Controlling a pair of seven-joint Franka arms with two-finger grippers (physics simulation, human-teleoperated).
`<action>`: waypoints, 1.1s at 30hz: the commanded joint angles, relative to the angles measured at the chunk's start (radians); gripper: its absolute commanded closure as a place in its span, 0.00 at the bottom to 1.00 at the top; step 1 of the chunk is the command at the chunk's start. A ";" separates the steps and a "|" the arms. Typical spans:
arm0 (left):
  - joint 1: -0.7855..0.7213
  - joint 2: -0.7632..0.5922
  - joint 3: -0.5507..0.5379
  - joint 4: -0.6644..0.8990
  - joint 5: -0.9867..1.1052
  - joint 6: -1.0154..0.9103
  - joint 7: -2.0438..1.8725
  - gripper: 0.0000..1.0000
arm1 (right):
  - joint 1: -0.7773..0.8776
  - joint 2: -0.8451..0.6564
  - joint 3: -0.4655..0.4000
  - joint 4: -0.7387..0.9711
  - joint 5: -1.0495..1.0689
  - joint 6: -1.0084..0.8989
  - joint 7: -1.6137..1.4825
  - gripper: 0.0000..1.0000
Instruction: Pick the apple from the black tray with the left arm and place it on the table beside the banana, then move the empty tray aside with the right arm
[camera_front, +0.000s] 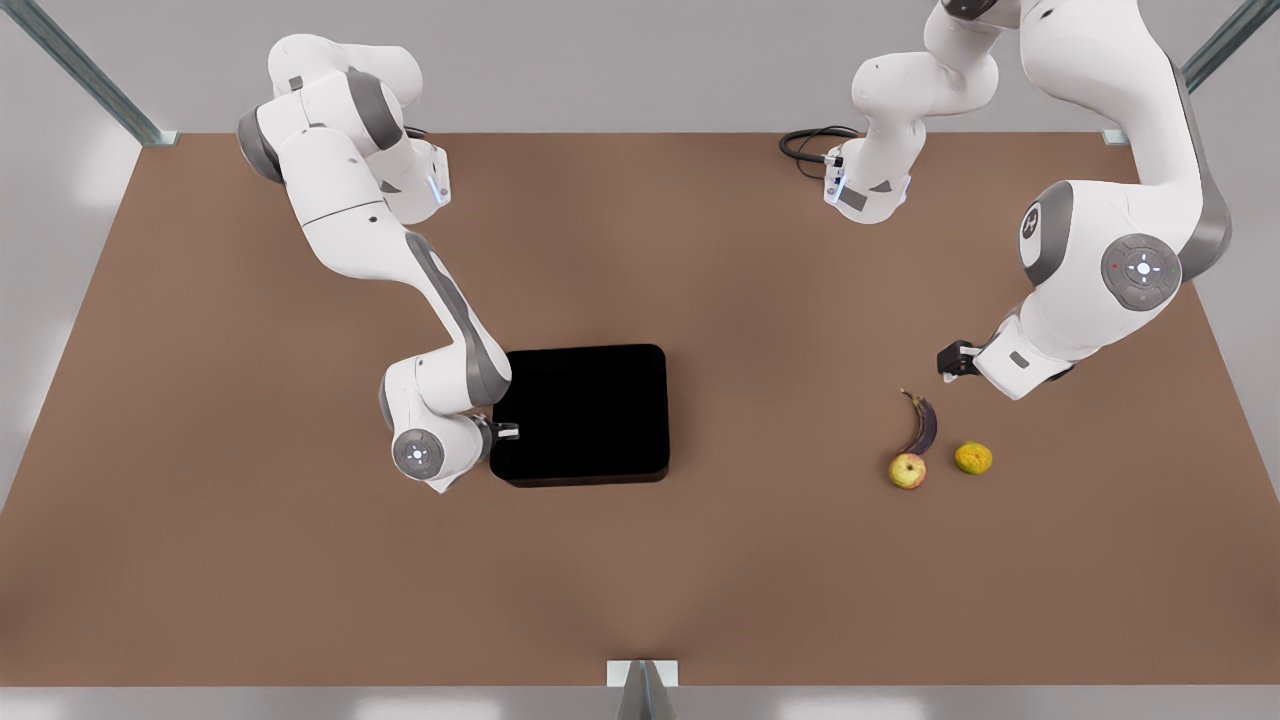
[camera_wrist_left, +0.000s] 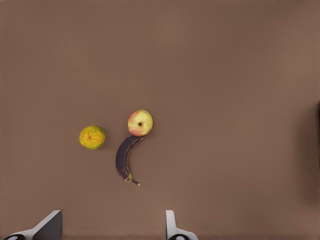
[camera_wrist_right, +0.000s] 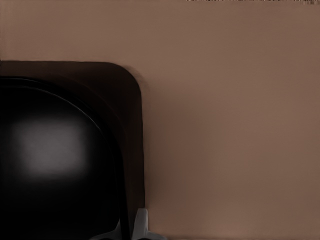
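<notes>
apple (camera_front: 907, 470): sat on the desk (camera_front: 300, 560), touching the banana (camera_front: 921, 423) tip
black tray (camera_front: 585, 412): empty, kinda just a dark blob
left pincer (camera_wrist_left: 112, 227): released, hovering near the apple, not touching
right pincer (camera_front: 508, 432): at the tray's edge on the front view's left, clenched on its wall
citrus (camera_front: 973, 458): just beside the banana

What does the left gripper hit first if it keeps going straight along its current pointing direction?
Probably bare table. The left gripper hangs open above the fruit, pointing down; the banana and apple lie just ahead of its jaws, so either might be met first. Depth is unclear.
</notes>
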 joint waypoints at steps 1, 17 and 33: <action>0.000 -0.001 0.000 0.000 0.001 -0.001 0.013 0.00 | 0.000 -0.013 0.000 0.002 -0.007 -0.005 -0.050 0.89; -0.002 -0.006 -0.002 0.000 0.001 -0.009 0.010 0.00 | -0.016 -0.192 -0.231 0.023 -0.014 -0.393 -0.434 0.93; -0.005 -0.010 -0.002 0.000 0.002 -0.019 0.007 0.00 | -0.040 -0.133 -0.581 0.072 -0.046 -0.396 -1.004 0.93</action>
